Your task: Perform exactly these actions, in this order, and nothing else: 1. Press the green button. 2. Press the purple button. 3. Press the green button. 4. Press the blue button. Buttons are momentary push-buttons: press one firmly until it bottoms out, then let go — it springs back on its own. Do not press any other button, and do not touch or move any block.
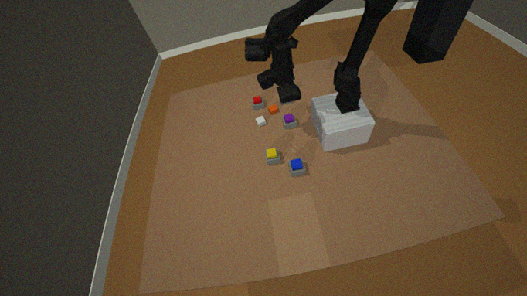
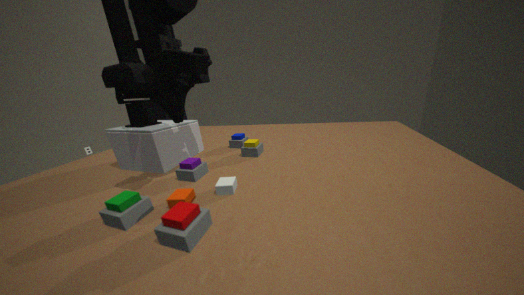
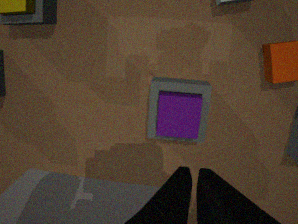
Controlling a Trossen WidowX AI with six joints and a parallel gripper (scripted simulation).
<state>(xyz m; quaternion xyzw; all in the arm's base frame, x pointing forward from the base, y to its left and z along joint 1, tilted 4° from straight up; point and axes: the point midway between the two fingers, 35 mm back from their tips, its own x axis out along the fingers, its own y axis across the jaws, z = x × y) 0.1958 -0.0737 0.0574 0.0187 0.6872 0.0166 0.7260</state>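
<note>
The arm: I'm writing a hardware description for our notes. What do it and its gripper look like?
The arm is matte black throughout, built of blocky segments with bulky rounded joints, mounted on a white box. No cables or markings show. The gripper has two black fingers tapering to points.

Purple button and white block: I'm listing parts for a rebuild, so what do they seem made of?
Purple button: looks like matte plastic, a flat uniform cap in a dull grey housing. White block: plain matte solid, plastic or painted wood; no grain or gloss settles which.
</note>
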